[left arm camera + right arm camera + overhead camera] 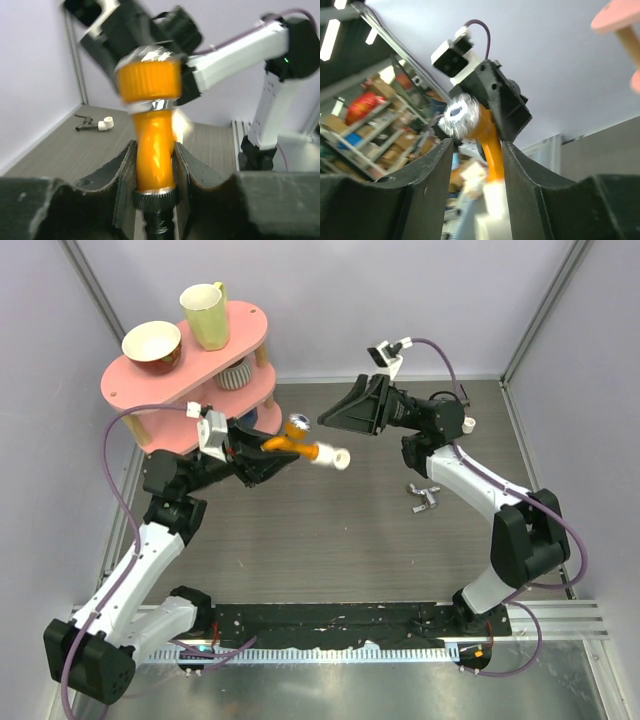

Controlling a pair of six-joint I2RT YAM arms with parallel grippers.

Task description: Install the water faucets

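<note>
1. Under both grippers lies a dark wood-grain table (330,540); both grippers are raised off it.
2. Behind the left gripper (272,450), on its left side, stands a pink three-tier shelf (130,385). The top tier carries a pale yellow-green cup (205,315) and a bowl (152,343). A striped bowl (237,375) sits on the middle tier.
3. The left gripper is clenched on the orange tap (292,445). In the left wrist view its fingers (125,170) press on both sides of the tap's body.
4. The right gripper (325,420) faces the left one from the other side. Its fingers (432,170) are spread apart and grasp nothing. Its tips are just beside the tap's upper end; whether they touch it cannot be told.
5. The tap sticks out past the left gripper's fingertips, up in the air, pointing toward the right gripper. Its silvery knob (298,423) is the part nearest the right gripper's tips.
6. A white pipe fitting (337,458) sits at the tap's far end, just below the right gripper's tips; it is blurred.
7. Below the right gripper, on the table near that arm, lies a small silver tap piece (425,498). The left wrist view shows a dark tap piece with a white end (95,123) lying on the table well beyond the left gripper.
</note>
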